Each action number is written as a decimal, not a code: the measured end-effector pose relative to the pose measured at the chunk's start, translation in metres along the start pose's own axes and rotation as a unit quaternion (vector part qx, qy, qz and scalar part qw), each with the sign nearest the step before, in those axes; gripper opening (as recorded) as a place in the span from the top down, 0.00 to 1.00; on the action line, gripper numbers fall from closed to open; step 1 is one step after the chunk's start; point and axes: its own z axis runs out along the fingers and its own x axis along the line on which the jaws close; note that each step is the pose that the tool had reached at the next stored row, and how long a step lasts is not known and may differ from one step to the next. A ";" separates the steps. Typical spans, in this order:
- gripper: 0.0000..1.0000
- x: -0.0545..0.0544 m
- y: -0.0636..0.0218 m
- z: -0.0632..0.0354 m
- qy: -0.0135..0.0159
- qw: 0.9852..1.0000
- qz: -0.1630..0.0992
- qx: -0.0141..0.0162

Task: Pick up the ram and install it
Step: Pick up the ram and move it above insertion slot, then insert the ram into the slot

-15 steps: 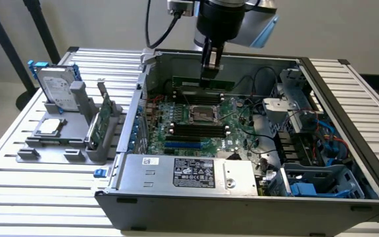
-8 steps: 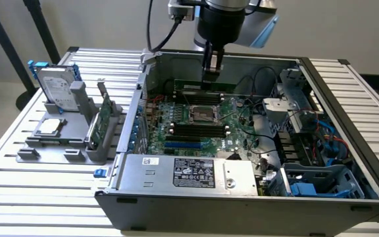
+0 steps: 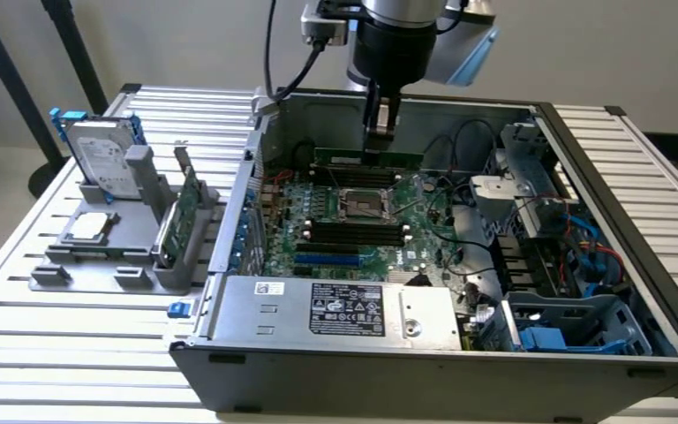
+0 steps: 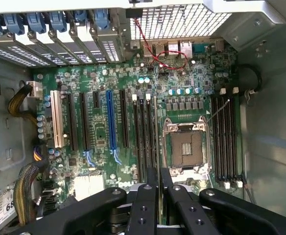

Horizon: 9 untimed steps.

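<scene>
My jaws close up, pinched on the ram (image 3: 339, 157), I hold it over the motherboard (image 4: 99, 132), inside the open case (image 3: 433, 371)

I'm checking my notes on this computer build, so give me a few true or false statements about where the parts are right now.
1. The end effector grips the ram over the motherboard. True.
2. The hard drive sits inside the case. False: it stands in the grey holder outside the case.
3. The processor socket carries no cooler. True.
4. The green circuit card lies flat. False: it stands on edge in the holder.
</scene>
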 end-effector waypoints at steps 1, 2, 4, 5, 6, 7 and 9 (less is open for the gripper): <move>0.86 0.000 0.0000 0.0001 0.000 1.000 0.000 0.000; 0.86 0.000 0.0000 0.0001 0.000 1.000 0.000 0.000; 0.86 0.000 0.0000 0.0001 0.000 1.000 0.000 0.000; 0.86 0.000 0.0000 0.0001 0.000 1.000 0.000 0.000; 0.86 0.000 0.0000 0.0001 0.000 1.000 0.000 0.000; 0.86 0.000 0.0000 0.0001 0.000 1.000 0.000 0.000; 0.86 0.000 0.0000 0.0001 0.000 1.000 0.000 0.000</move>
